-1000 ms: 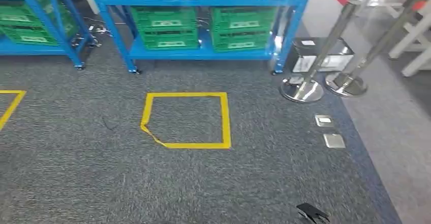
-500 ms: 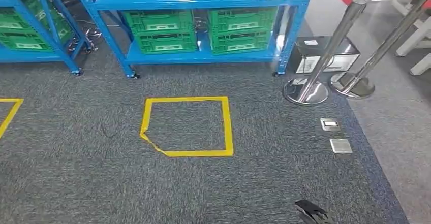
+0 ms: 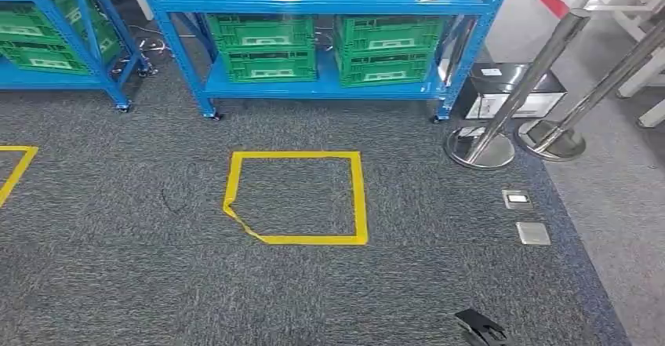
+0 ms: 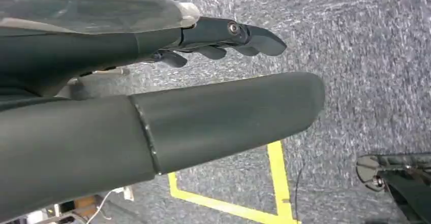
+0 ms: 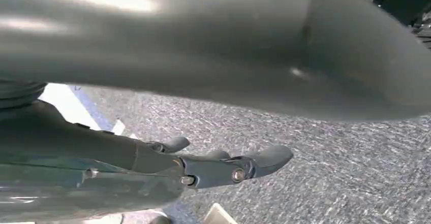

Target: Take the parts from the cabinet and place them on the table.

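— Where had it got to when you looked in?

— Still on the approach, I'd say. It stood on the grey carpet facing the blue metal shelving cabinet (image 3: 317,5), with a square of yellow floor tape (image 3: 298,197) between it and the shelves.

— And the parts?

— Presumably inside the green slatted plastic crates (image 3: 267,48) on the lower shelf; I couldn't make out any part itself. Something white lay on the top shelf, too blurred to name.

— The hands?

— Both hung at its sides, over the carpet. The left hand (image 4: 223,66) held nothing, its dark fingers stretched out apart from the thick thumb. The right hand (image 5: 223,168) looked the same, loose and carrying nothing.

— So what next?

— My guess: step up onto the taped square, then lift an arm towards a crate.
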### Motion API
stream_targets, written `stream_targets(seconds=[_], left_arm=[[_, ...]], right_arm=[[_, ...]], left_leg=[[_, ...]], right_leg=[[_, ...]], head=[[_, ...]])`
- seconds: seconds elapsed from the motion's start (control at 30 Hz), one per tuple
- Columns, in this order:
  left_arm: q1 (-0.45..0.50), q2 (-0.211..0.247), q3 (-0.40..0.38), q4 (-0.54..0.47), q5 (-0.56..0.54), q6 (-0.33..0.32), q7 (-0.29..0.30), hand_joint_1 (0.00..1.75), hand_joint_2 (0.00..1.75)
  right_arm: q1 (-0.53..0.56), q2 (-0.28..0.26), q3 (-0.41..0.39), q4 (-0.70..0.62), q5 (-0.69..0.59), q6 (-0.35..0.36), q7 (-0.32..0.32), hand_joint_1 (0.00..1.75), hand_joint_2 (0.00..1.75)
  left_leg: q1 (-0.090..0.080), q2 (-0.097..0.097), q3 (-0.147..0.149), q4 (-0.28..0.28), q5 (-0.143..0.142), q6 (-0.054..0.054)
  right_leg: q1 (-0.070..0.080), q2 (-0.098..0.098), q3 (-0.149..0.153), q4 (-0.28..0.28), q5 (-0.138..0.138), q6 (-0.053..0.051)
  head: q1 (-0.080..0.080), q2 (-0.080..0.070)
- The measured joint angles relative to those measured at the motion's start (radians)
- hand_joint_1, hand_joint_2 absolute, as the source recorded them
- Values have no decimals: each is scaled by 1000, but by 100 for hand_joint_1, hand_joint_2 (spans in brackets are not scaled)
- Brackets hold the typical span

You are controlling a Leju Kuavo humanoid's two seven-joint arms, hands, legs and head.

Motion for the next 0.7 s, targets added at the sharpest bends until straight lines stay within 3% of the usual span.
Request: stream_targets(seconds=[0.03, 0.07, 0.17, 0.2, 0.23, 0.27, 0.33, 0.37, 0.4, 0.43, 0.47, 0.5, 0.53, 0.57, 0.6, 0.63, 0.7], left_arm=[[0, 0, 0, 0, 0, 0, 0, 0, 0], [0, 1, 0, 0, 0, 0, 0, 0, 0], [-1, 1, 0, 0, -1, 1, 2, 0, 0], [-2, 0, 0, 0, -3, 1, 2, 0, 0], [-2, -1, 0, 0, -4, 1, 1, 0, 0], [-2, -1, 0, 0, -4, 1, 1, 0, 0], [-4, -1, 0, 0, -4, 1, 2, 0, 0], [-4, 0, 0, 0, -4, 1, 1, 0, 0], [-4, 0, 0, 0, -4, 1, 2, 0, 0], [-3, 0, 0, 0, -4, 2, 1, 0, 0], [-2, -2, 0, 0, -4, 2, 2, 0, 0], [-2, -2, 0, 0, -4, 2, 2, 0, 0], [-2, -3, 0, 0, -4, 2, 2, 0, 0], [-3, 3, 0, 0, -4, 2, 2, 0, 0], [-4, 1, 0, 0, -4, 3, 2, 0, 0], [-4, 0, 0, 0, -4, 3, 2, 0, 0], [-4, -1, 0, 0, -4, 3, 2, 0, 0]], right_arm=[[0, 0, 0, 0, 0, 2, 0, 0, 0], [0, 0, 0, 0, 0, 4, -2, 0, 0], [-1, 0, 0, 0, 0, 7, -4, 0, 0], [-2, 0, 0, 0, 0, 8, -6, 0, 0], [-1, 0, 0, -1, 0, 8, -6, 0, 0], [-1, 0, 0, -1, -3, 8, -6, 0, 0], [-1, 0, 0, 0, -11, 8, -6, 0, 0], [1, 0, 0, 0, -13, 8, -6, 0, 0], [2, 0, 0, 0, -13, 8, -7, 0, 0], [2, 0, 1, 0, -13, 8, -8, 0, 0], [2, 0, 1, 0, -11, 8, -10, 0, 0], [1, 0, 1, 0, -11, 8, -11, 0, 0], [1, 0, 1, 0, -11, 8, -12, 0, 0], [1, 0, 1, 0, -11, 10, -12, 0, 0], [1, 0, 1, 0, -11, 10, -12, 0, 0], [0, 0, 1, 0, -11, 10, -12, 0, 0], [1, 0, 1, 0, -11, 11, -12, 0, 0]], left_leg=[[-10, 0, -1, 7, -4, 6], [-9, 0, -1, 6, -6, 12], [-10, -1, 1, 3, -7, 19], [-3, 0, 10, -15, -2, 26], [1, 2, 23, -30, 4, 29], [1, 4, 31, -38, 5, 33], [1, 5, 36, -40, 4, 34], [1, 5, 37, -40, 3, 33], [2, 4, 39, -40, 1, 30], [4, 2, 42, -38, -2, 26], [7, 1, 46, -36, -5, 21], [12, -2, 50, -30, -11, 13], [14, -3, 51, -22, -17, 3], [8, -7, 48, -14, -23, -6], [6, -8, 47, -10, -23, -11], [7, -8, 49, -17, -19, -16], [14, -9, 52, -24, -16, -28]], right_leg=[[-4, 0, 3, -9, 2, 10], [-6, -1, 4, -9, 0, 26], [-11, -1, 7, -15, 2, 35], [-6, -2, 11, -18, -2, 40], [-12, -2, 12, 0, -16, 40], [-12, -3, -12, 50, -46, 40], [-12, -2, -104, 232, -125, 42], [-13, -2, -145, 305, -146, 45], [-15, -2, -165, 329, -137, 47], [-18, -3, -158, 301, -106, 48], [-21, -3, -131, 234, -59, 51], [-25, -3, -88, 135, -3, 53], [-31, -3, -50, 48, 37, 57], [-24, 3, -46, 33, 18, 55], [-26, 7, -47, 31, 25, 40], [-22, 7, -48, 33, 23, 33], [-17, 7, -47, 32, 26, 16]], head=[[0, 0], [-2, 0], [-10, 0], [-11, 0], [-7, 0], [-1, 0], [5, 0], [6, 0], [6, 0], [8, 0], [10, 0], [11, 0], [14, 0], [22, 0], [21, 0], [9, 0], [1, 0]])
